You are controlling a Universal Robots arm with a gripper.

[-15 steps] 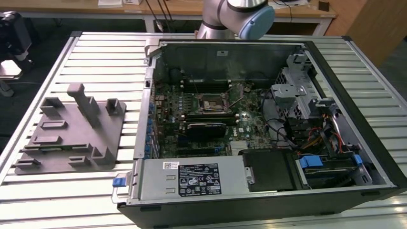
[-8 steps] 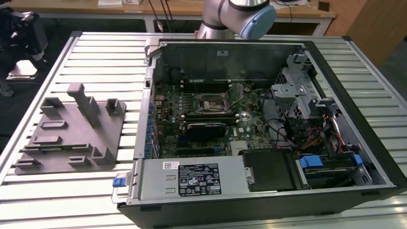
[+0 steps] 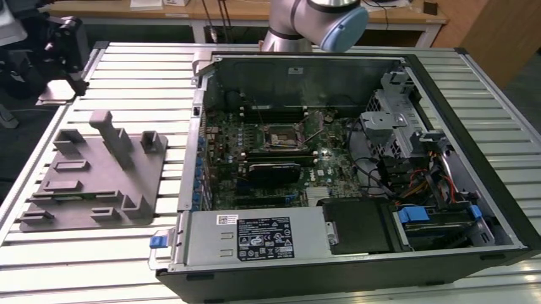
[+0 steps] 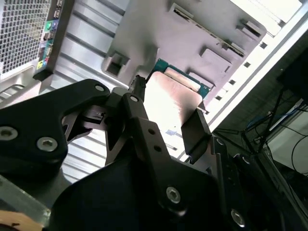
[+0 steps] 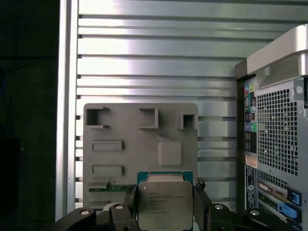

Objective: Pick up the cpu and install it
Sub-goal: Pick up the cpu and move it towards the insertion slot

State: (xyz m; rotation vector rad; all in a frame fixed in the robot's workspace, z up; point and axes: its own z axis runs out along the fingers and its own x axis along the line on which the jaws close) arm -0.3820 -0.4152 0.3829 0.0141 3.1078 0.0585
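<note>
Between the black jaws, outside the case (image 3: pixel 472 126), hangs the cpu (image 5: pixel 165 204): a thin square chip with a pale metal lid on a green board, the lid turned toward the first wrist view. The jaws are clenched on two opposite edges of it, one on each side. The second wrist view shows the same grip from closer in, with the cpu (image 4: pixel 169 103) bright between them. Beyond the chip, beside the case's rear panel (image 5: pixel 276 139), the grey fixture (image 5: pixel 139 139) lies on the slatted counter (image 5: pixel 144 48). The chip looks held clear of the fixture, not resting in one of its pockets, though I cannot tell how high.

By my reading the pick-up is done and the install is not. Inside the case, in the exterior view, the socket (image 3: pixel 277 136) sits mid-motherboard (image 3: pixel 253 158) and looks unfilled, dark at its centre. The fixture lies beside the case, to the exterior view's left of it, and the arm (image 3: pixel 313 19) rises behind the case.

As for writing, the cpu lid carries several lines of dark print, which I leave unread. A white sticker (image 3: pixel 228 219) and a black label (image 3: pixel 263 242) sit on the power supply (image 3: pixel 203 244) at the case's end farthest from the arm. A strip of stickers (image 5: pixel 251 178) runs down the rear panel.
</note>
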